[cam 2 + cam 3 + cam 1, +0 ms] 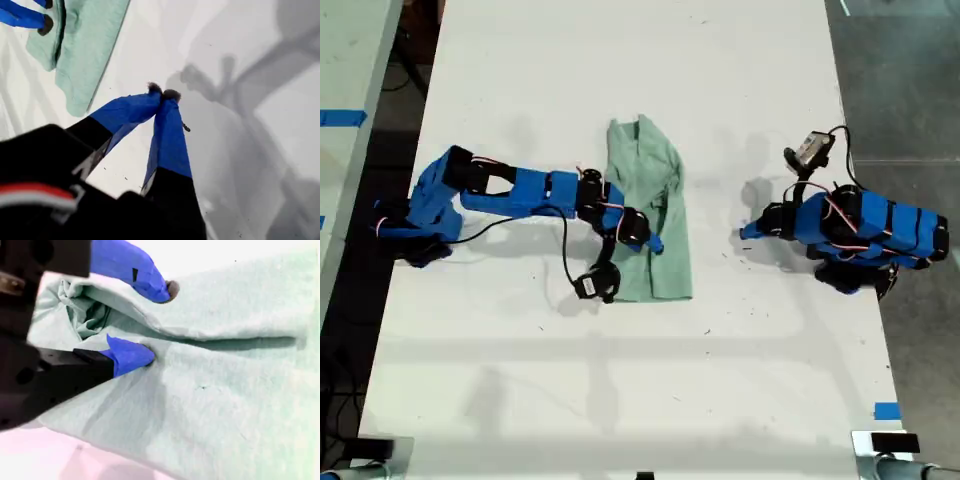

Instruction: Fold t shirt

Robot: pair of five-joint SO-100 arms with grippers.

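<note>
the t shirt (pixel 648 212) lies on the white table (pixel 620 400) a little toward the exterior view's left of the middle, already gathered into a long narrow strip, collar notch at the far end, lower hem nearest the camera; a lengthwise fold line runs down it in the second wrist view (pixel 225 390), where the upper layer's edge casts a dark seam; my second gripper (pixel 150 322) reaches in from the exterior view's left and sits over the strip about midway along, jaws parted, one blue-taped fingertip (pixel 132 356) pressed onto the cloth beside the seam and the other lifted just above the bunched edge; it holds nothing yet as far as i can see; my first gripper (pixel 163 93) rests well apart at the exterior view's right, over bare table, tips pressed together on nothing.

judging by the wrinkles and the way the layers slump, the cloth is light, limp and thin; it will sag and drag rather than hold a shape, and layers may slide over each other; a pinch should take both layers at the free edge or a hem corner, lifted low and slowly, so the strip folds end over end without unrolling.
</note>
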